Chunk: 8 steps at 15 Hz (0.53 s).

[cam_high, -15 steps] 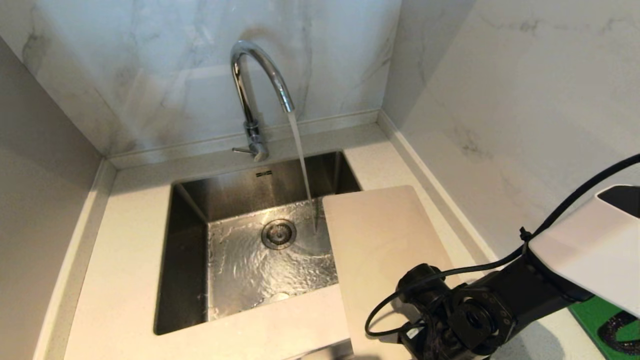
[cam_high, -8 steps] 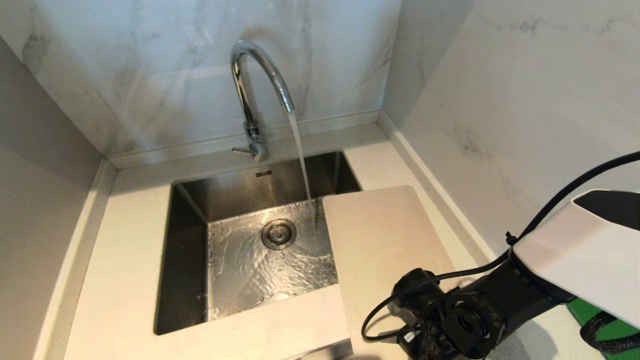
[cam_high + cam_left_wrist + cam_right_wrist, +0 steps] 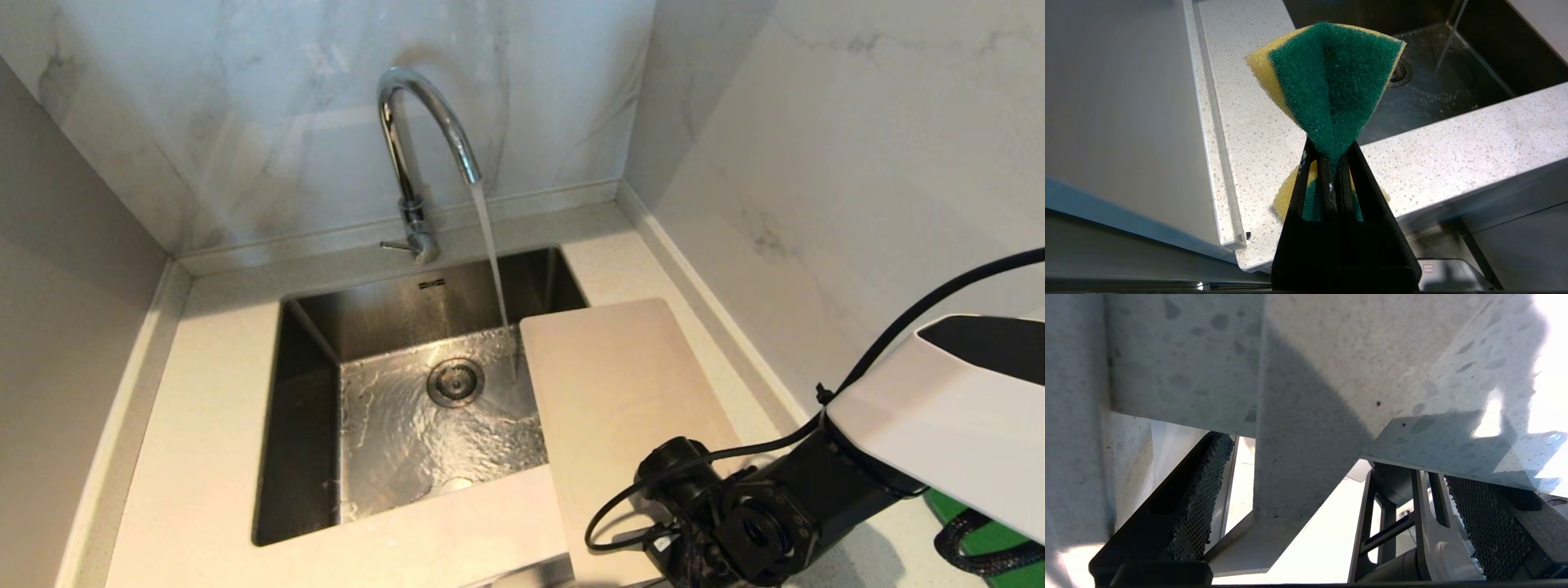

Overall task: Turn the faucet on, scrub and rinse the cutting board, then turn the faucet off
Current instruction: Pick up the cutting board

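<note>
Running water pours from the faucet [image 3: 416,155]; right gripper [image 3: 1331,506] jaws wide apart around the cutting board [image 3: 620,392] edge; left gripper [image 3: 1331,163] jaws clamp a sponge [image 3: 1327,77].

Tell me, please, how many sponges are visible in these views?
1. A green-and-yellow sponge is pinched in the left end effector, held above the countertop beside the sink. Others may lie out of view.

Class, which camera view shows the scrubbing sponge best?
The left wrist view: the green-and-yellow sponge fills its centre, pinched in the shut left gripper. The head view and the right wrist view show none of it.
</note>
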Tool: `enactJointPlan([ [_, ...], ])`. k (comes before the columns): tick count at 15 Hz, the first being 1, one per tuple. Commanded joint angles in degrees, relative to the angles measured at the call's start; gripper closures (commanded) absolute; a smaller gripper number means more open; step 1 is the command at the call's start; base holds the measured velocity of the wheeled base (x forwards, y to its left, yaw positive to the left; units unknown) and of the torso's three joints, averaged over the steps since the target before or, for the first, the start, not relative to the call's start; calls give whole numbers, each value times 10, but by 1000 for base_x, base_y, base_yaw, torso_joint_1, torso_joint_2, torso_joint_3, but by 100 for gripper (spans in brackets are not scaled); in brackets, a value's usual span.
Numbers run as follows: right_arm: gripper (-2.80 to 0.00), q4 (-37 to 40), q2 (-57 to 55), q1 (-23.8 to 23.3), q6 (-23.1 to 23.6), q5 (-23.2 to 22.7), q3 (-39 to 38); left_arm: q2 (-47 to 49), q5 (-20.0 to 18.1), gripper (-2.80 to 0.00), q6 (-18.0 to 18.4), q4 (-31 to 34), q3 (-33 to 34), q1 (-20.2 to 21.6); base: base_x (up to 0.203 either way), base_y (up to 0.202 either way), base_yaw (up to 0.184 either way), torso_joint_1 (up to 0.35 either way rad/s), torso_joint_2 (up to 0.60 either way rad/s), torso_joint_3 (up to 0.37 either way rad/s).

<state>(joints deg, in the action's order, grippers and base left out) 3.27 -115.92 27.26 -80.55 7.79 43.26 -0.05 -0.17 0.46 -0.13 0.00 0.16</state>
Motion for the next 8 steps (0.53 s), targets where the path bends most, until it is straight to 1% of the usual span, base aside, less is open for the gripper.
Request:
enactJointPlan([
  [1, -280, 2, -4, 1, -5, 1, -2, 0, 0, 0, 0, 0, 2, 0, 0, 0, 0, 0, 0, 0],
  [8, -280, 0, -9, 4, -15, 16, -5, 0, 0, 0, 0, 0, 2, 0, 0, 0, 0, 0, 0, 0],
])
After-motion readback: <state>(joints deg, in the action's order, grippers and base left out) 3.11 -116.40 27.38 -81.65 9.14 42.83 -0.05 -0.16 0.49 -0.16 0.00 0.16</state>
